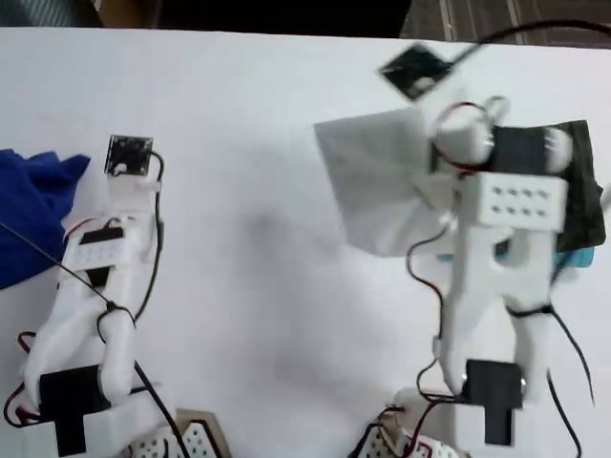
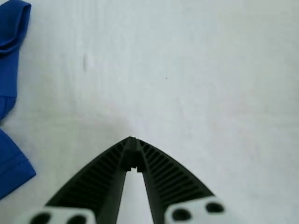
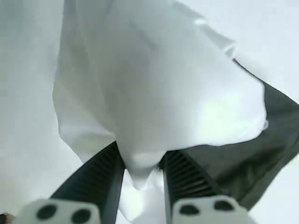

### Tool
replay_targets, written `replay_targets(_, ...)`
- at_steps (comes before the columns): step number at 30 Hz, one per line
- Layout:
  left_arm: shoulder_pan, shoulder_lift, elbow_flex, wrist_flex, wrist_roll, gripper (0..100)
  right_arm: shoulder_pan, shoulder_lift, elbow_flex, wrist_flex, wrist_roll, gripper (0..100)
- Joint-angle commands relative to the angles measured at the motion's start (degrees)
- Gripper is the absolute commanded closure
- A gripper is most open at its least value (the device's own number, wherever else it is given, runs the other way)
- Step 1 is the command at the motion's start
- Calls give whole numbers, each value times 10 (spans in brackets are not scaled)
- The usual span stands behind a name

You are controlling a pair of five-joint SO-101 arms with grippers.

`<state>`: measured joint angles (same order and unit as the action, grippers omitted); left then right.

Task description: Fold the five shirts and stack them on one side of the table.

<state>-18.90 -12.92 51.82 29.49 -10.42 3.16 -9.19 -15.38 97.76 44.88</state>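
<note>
Grip on my right side looks firm: the right gripper [image 3: 140, 164] is clamped on a bunched fold of the white shirt [image 3: 154, 88], with the cloth pinched between the two ribbed fingers [image 3: 100, 175] and a little tongue of it poking out below the pinch. From that hold the shirt fans away from the wrist in loose folds. From the high view I read it as a slanted sheet spreading from the arm towards the middle of the table [image 1: 258, 286], its longer run going roughly from the far side to the near side, one corner pointing at the far edge. I cannot tell collar from hem.

Behind the white cloth, my right wrist view shows a dark shirt [image 3: 275, 140] lying beneath it and touching it. The overhead camera places that dark shirt at the right edge of the table, partly under the right arm, with a strip of light blue cloth [image 1: 576, 260] just beside it on the near side.

My left gripper [image 2: 131, 143] has its jaws together, tips meeting, with nothing between them, hanging over bare table. The blue shirt [image 2: 11, 28] lies crumpled off to one side of it, not touching it. From above it sits rumpled at the table's left edge, well apart from the shirts on the right.
</note>
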Motion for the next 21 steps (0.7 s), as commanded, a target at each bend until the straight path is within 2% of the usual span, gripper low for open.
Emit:
replay_targets(1, -1, -28, 1, -12, 2, 975, 57, -40, -1, 0, 40, 978)
replay_targets(12, -1, -28, 2, -12, 2, 975, 193, -7, -13, -78, 162, 978)
replay_targets(17, -1, -28, 2, -12, 2, 975, 241, 76, -13, -145, 176, 978)
replay_targets(21, -1, -28, 2, -12, 2, 975, 247, 147, -35, -189, 175, 978)
